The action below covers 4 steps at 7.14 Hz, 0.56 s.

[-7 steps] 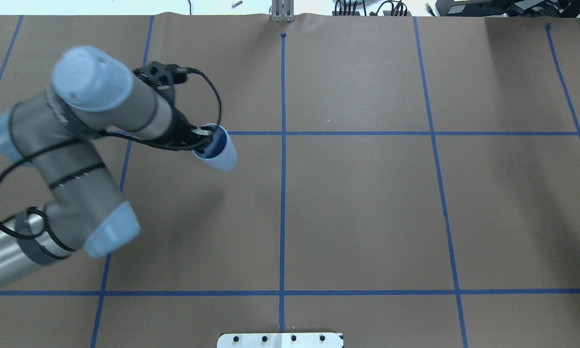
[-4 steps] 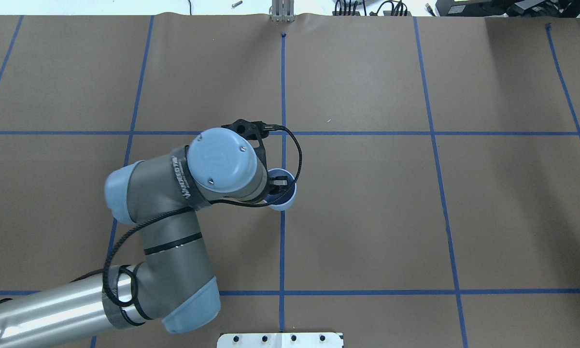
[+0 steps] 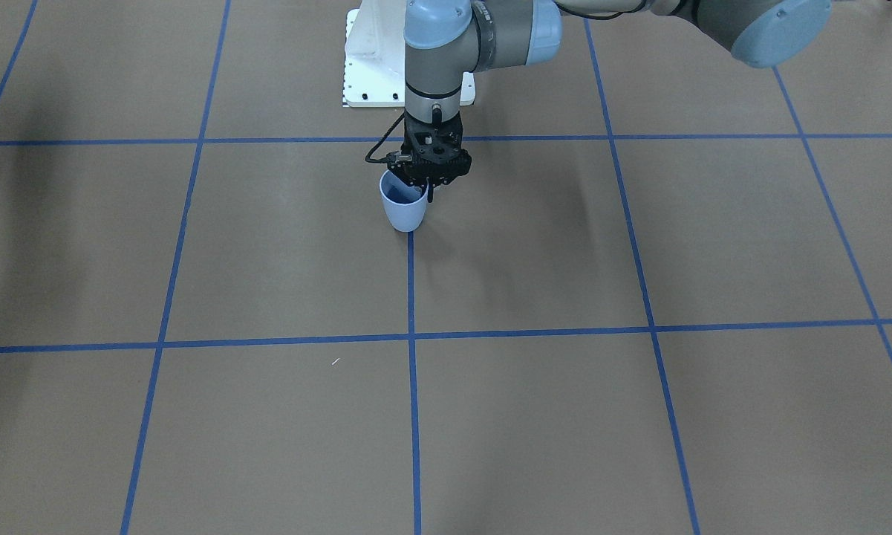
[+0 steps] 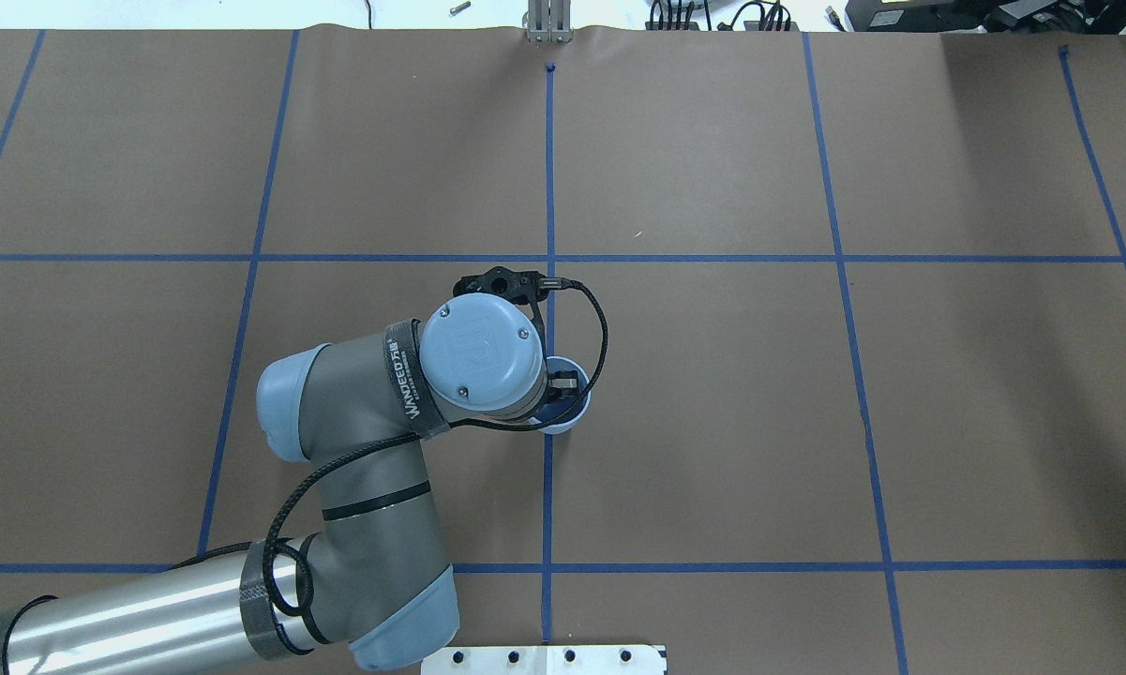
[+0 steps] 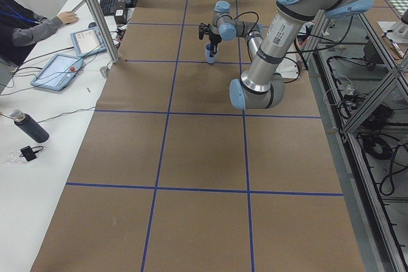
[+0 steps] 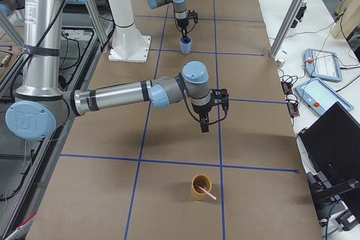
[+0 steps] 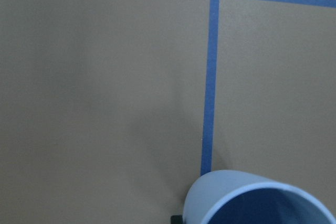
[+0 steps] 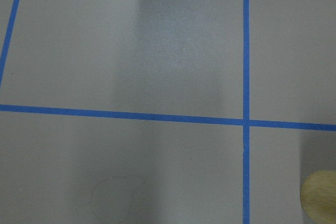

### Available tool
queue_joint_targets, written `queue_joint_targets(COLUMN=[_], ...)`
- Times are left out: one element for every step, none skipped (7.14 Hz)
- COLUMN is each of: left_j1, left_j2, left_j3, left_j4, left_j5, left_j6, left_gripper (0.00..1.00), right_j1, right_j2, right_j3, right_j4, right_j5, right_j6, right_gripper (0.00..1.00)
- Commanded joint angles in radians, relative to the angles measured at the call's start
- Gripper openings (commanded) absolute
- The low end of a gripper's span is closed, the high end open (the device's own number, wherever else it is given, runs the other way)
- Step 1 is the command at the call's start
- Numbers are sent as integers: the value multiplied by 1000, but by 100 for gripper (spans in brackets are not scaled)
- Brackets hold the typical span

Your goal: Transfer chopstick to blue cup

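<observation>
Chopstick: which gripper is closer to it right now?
Right. The right gripper hangs above the table near the chopstick, which leans in the tan cup. The left gripper is far up the table, at the rim of the blue cup.

table point(image 4: 713, 422): blue tape grid point(image 4: 548, 469) | blue cup point(image 3: 403, 209) upright | tan cup point(image 6: 199, 188)

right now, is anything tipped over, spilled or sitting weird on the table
Nothing stands out. The blue cup is upright at the centre tape line, its rim pinched by the left gripper. The chopstick leans in a tan cup off to the robot's right. No spill shows.
</observation>
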<state>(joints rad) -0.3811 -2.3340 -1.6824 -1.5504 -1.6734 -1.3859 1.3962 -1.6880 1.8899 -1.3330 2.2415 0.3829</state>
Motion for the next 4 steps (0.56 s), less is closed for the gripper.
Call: queue_joint_targets(left_j1=[-2,-33,-104,-208], left_j2=[-1,1,10,51], left_j3=[-19,-86,-138,-187], left_j4=[0,7,56,120], left_j5=[-2,-17,-94,-200], left_j6=[14,59,146,280], left_gripper=[99,99,99,99], right_j1=[0,0,0,1], right_j2=[1,1,-1,-2], right_j3=[0,0,1,5], right_j4=[0,0,2,2], right_j5=[0,0,0,0], right_j6=[4,-2,-10,-37], right_gripper=[100,100,100,100])
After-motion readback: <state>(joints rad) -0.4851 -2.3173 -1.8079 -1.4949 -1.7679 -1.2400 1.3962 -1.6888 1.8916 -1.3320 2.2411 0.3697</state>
